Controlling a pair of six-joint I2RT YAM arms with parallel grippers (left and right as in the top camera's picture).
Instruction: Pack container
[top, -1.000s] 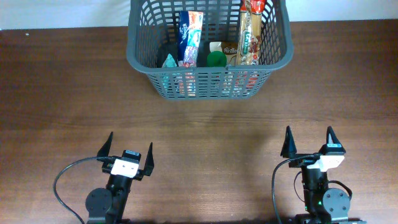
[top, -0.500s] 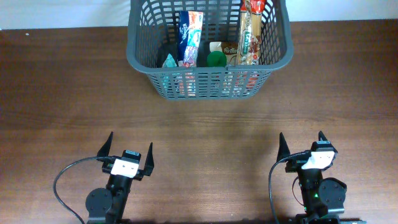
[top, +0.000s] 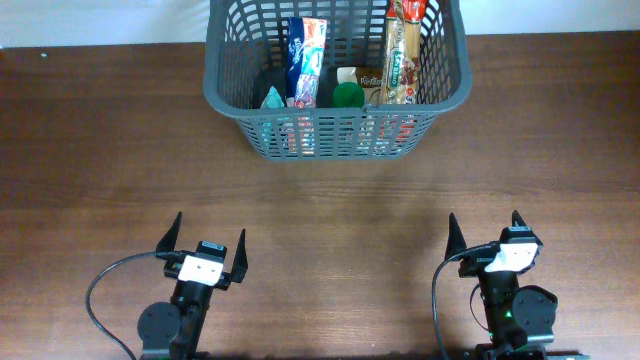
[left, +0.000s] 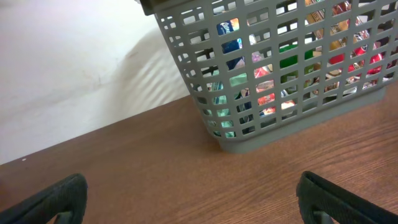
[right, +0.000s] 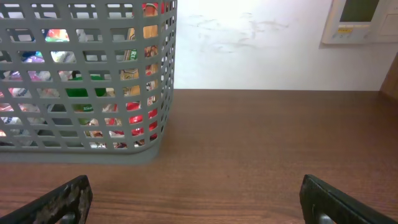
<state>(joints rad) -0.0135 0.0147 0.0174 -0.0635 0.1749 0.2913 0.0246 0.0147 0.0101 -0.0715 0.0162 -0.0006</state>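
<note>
Far up the wooden desk (top: 100, 150), the dark grey slotted plastic basket (top: 335, 130) is set well apart from both spread jaws.

On my screen the left gripper (top: 210, 226) and right gripper (top: 485, 220) have pointed black fingers (top: 171, 238) and white blocks (top: 203, 267). Black cables (top: 95, 290) loop beside round black bases (top: 157, 322). A green light (top: 508, 325) glows on the right.

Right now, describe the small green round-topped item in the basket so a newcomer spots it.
Find the large dark grey lattice-sided plastic basket at the far middle of the brown wooden table. Inside, near its front wall, the green item sits between a tall blue-and-white packet and a long beige-and-red packet. It alone is round, low and solid green.
</note>
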